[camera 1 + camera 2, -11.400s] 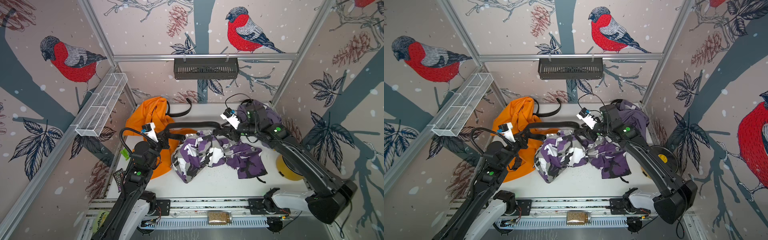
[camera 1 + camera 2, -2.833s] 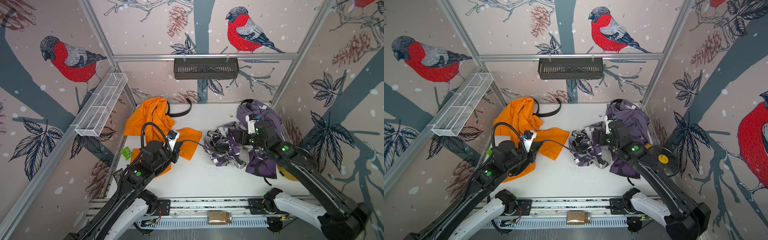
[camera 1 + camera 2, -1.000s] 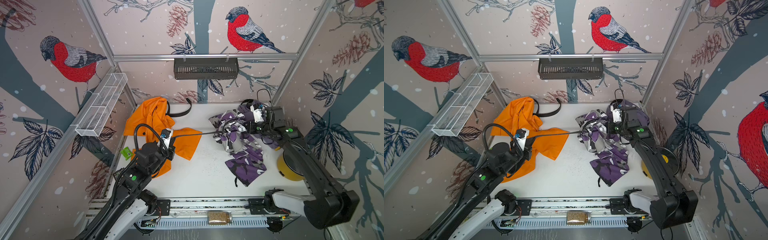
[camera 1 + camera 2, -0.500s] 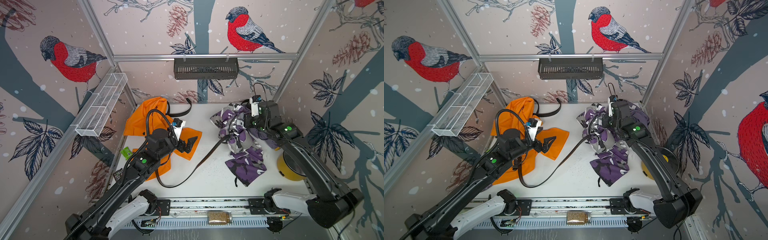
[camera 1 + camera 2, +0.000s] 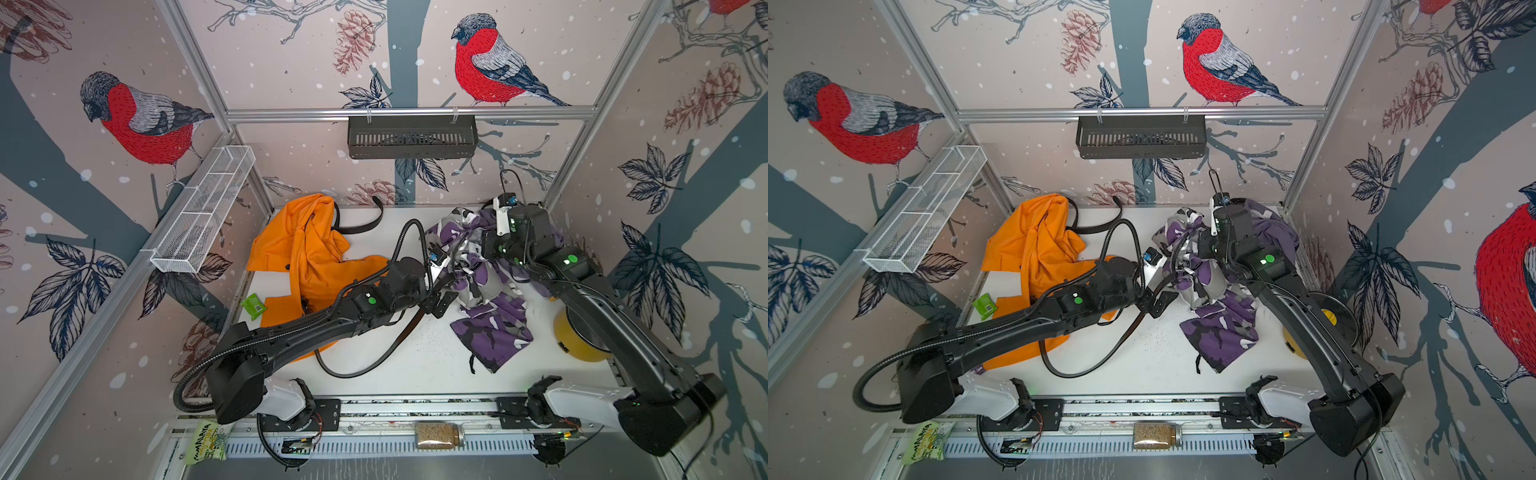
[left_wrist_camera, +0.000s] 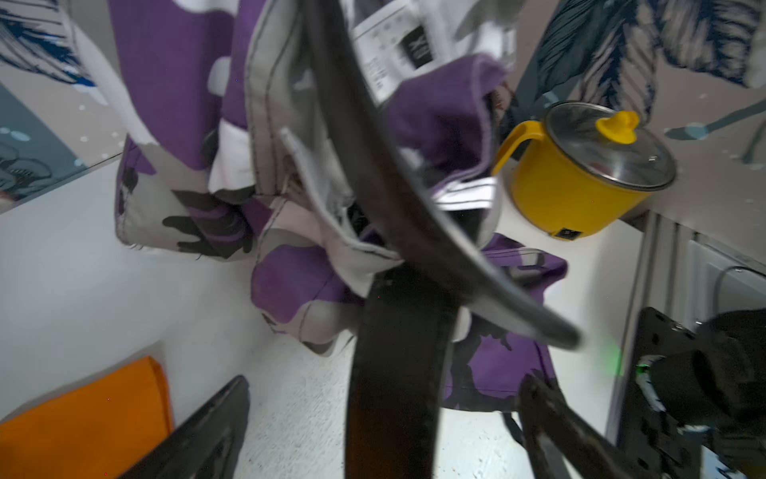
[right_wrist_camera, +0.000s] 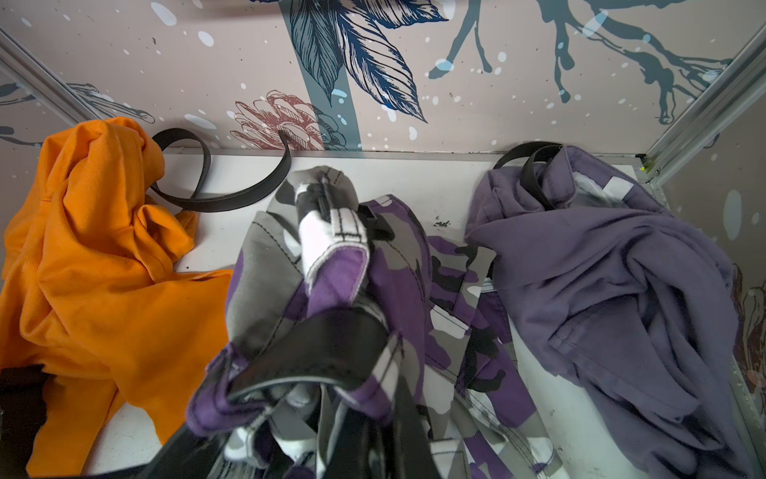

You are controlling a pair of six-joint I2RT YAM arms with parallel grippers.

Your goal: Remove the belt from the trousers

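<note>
A: Go, biggest first.
B: White table. Purple camouflage trousers are bunched at its right rear, with the waistband lifted and one leg trailing on the table.

A: What's lifting them?
B: The right pincer, clamped tight on waistband cloth. Its tips are buried in fabric.

A: And the belt?
B: Black belt. In the left wrist view its upper part goes up into the waistband folds. In both top views the rest comes down to the table, runs diagonally toward the front left, then curls into a loop under the left arm. The far end is hidden there.

A: Left pincer?
B: The left pincer is spread wide and grips nothing, just beside the trousers' left edge. In its wrist view the strap passes between the two fingers, running lengthwise away from the camera, so the jaws straddle its width.

A: Which arm takes it?
B: The left, easily: it's right on the strap, and the right is busy anchoring the trousers.

A: Which way to pull?
B: My guess is to close where it sits, then draw along the belt's own line, front left, away from the waistband.

A: Is it touching the pads?
B: Too blurred, can't tell.
</note>
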